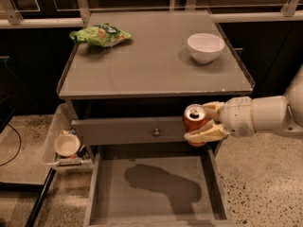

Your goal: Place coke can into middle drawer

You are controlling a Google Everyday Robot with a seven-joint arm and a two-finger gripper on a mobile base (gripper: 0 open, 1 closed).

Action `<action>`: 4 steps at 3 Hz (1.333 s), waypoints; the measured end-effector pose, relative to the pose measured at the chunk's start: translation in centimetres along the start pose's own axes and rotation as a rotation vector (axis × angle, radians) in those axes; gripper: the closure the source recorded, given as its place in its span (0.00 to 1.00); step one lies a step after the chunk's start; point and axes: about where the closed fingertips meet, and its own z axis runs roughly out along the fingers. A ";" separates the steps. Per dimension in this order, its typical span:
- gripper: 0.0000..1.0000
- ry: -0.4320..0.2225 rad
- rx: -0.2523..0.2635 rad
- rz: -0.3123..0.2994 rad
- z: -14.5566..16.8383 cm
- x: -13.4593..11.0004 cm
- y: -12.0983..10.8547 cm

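Carrying step here: the pincer (202, 124), clamped round the coke can (193, 118), holds it upright in mid-air above the right rear of the open middle drawer (113, 203), so next, I'd say, lower it inside and let go.

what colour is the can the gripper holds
Red with a silver top. The coke can sits in the gripper, above the open middle drawer; camera view.

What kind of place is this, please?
Probably an office kitchenette or test room: a grey cabinet with a chip bag and bowl on top, speckled floor. The gripper holds the coke can over the open middle drawer.
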 end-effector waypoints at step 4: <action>1.00 -0.012 0.022 0.019 15.1 12.3 5.7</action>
